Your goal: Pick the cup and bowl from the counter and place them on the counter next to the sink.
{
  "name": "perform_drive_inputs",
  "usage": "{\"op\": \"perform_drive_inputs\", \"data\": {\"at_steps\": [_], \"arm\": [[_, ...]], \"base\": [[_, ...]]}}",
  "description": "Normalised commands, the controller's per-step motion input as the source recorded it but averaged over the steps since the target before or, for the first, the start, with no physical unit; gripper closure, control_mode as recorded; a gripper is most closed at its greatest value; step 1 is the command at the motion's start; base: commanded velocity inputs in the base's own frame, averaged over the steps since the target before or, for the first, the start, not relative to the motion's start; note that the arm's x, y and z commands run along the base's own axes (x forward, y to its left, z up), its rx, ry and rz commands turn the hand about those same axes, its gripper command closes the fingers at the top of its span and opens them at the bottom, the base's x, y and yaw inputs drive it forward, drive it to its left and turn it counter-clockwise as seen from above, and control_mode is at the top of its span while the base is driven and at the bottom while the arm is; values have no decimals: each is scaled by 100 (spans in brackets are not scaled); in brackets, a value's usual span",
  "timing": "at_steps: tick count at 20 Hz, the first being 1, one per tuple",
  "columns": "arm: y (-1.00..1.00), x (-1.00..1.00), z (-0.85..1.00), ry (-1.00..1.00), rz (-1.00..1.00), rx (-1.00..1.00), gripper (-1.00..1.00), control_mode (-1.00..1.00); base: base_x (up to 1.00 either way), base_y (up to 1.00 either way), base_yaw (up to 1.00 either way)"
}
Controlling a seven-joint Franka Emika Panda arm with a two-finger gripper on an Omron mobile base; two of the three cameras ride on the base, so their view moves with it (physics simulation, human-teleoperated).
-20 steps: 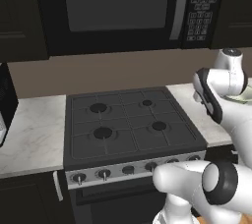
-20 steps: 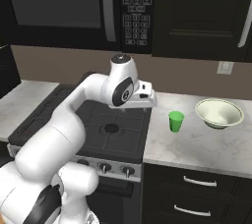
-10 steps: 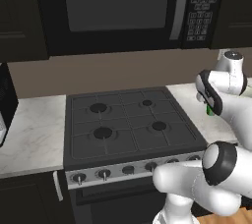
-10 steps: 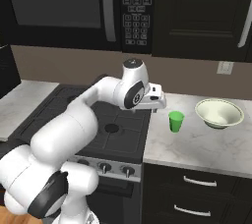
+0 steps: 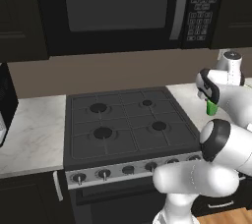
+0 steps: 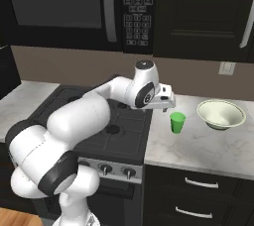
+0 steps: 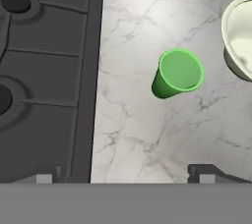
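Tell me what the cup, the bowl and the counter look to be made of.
The cup: likely plastic, uniform bright green, matte, thin-walled. The bowl: probably glazed ceramic or melamine, pale cream with a soft sheen and thin rim; the look leaves it open. The counter: polished stone or a stone-look surface, white-grey with dark marbled veins.

Green cup (image 7: 177, 73), cream bowl (image 7: 238, 39), white-grey marbled counter (image 7: 142, 134).

I saw the cup (image 6: 177, 122), small, bright green and tapered, standing upright on the counter (image 6: 198, 148) near the stove edge. The bowl (image 6: 221, 114), wide, shallow and cream-white, sat upright and empty on the same marbled counter, apart from the cup.
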Motion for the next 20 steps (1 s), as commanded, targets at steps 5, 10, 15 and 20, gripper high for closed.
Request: {"op": "perform_drive_inputs", "data": {"at_steps": [5,10,15,20], "arm": [[-27,33,-10,0,-2,0,-100,-100],[-21,24,-3,0,0,0,-100,-100],[-12,30,-4,0,0,0,-100,-100],[-5,35,-10,0,-1,0,-100,-100]], "base": [[0,0,0],[0,0,0],[0,0,0],[0,0,0]]}}
